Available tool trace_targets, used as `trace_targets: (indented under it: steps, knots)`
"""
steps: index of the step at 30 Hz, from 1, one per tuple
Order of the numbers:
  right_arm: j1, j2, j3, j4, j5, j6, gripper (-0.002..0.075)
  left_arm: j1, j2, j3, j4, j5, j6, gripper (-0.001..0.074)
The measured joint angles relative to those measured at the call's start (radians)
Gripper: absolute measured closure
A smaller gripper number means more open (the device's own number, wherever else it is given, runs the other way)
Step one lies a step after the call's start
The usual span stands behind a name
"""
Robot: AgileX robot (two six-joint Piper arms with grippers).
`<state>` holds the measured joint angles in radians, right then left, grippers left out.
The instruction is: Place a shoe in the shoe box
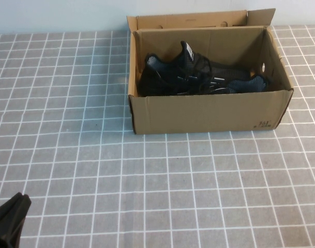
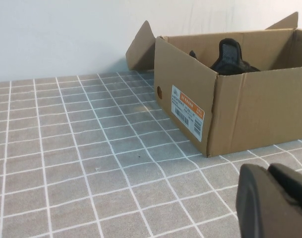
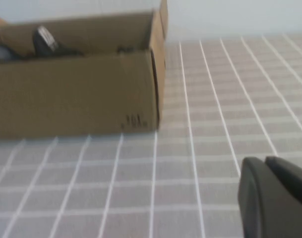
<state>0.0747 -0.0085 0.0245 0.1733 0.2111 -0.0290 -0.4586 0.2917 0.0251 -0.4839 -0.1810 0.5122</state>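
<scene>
While both arms sit low at the near edge of the table, we find the left gripper point(image 1: 10, 219) in the lower left corner of the high view, its fingers pressed together and holding nothing. In the left wrist view the same gripper point(image 2: 274, 201) fills the lower right corner, with grey tiled cloth point(image 2: 91, 148) stretching beyond it. We do not see the right gripper in the high view; in the right wrist view it point(image 3: 272, 198) occupies the lower right corner, likewise closed and empty.

Beyond the grippers, we note the checked cloth point(image 1: 147, 186) covering the table across the middle of the high view, bare of other items.

Farther back, in the upper centre of the high view, we locate the box point(image 1: 209, 111), resting on the cloth with its flaps raised. Small dark print point(image 1: 263, 124) marks the near long wall at its right end. A label point(image 2: 187, 114) is visible on the short wall in the left wrist view.

Inside the box we see the shoe point(image 1: 193, 75), black with small white marks, lying along the box floor. It appears to be a pair of shoes lying together, but we cannot separate them clearly. In the left wrist view the shoe point(image 2: 230, 57) rises just above the box rim.
</scene>
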Motion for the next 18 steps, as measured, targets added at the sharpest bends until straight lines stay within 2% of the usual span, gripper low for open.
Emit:
trace_targets:
  steps: [5, 18]
  knots:
    - [-0.006, 0.000, 0.000, -0.061, 0.111, 0.037, 0.0742, 0.000, 0.000, 0.000, 0.000, 0.000, 0.000, 0.0736]
    - [-0.006, 0.000, 0.000, -0.067, 0.123, 0.045, 0.0742, 0.000, 0.000, 0.000, 0.000, 0.000, 0.000, 0.0736]
